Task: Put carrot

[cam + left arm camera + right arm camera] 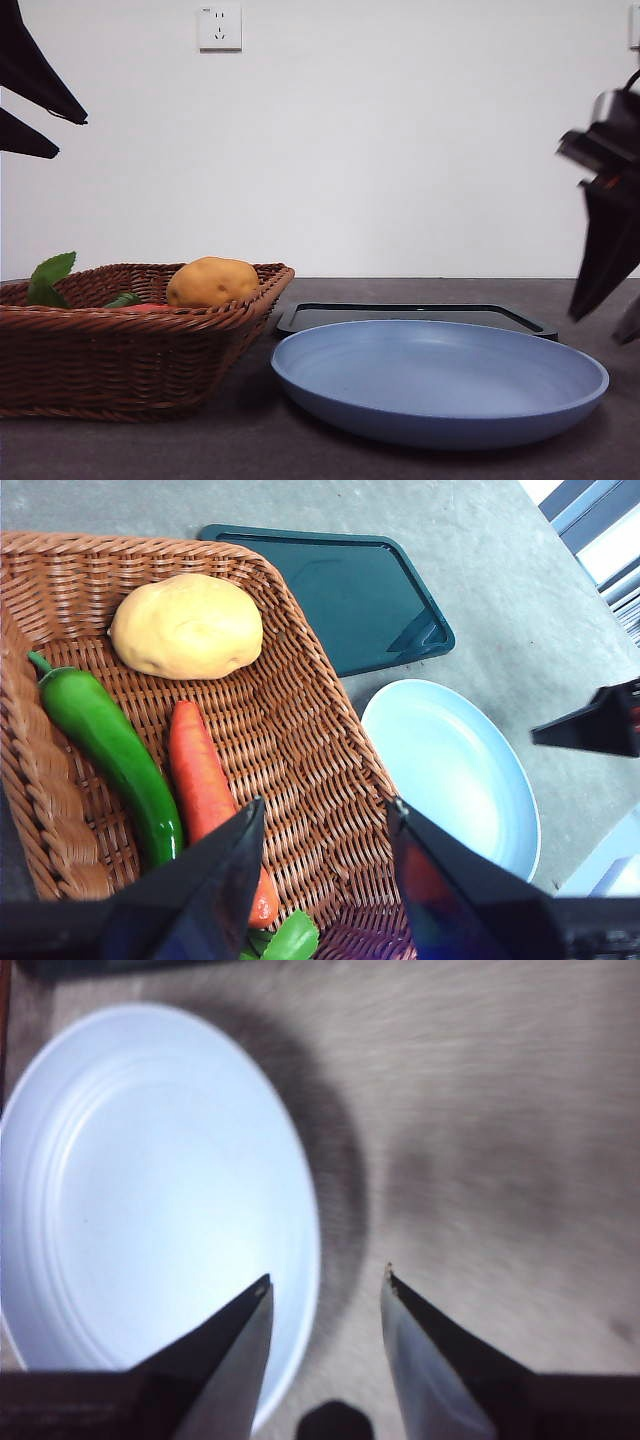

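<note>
Hands [325,815] apart, left above carrot [205,790]

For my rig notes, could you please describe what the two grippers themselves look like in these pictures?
Both are black with two flat jaws tapering to pointed tips. The left gripper has glossy jaws that catch bluish and reddish reflections. The right gripper looks the same, and in the front view a silvery metal part sits above its jaws.

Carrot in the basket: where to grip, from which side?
Probably mid-body, from straight above. The carrot lies flat in the basket, beside the green pepper, potato at its far end. Close the open left gripper across its width; the basket walls block a side approach.
</note>
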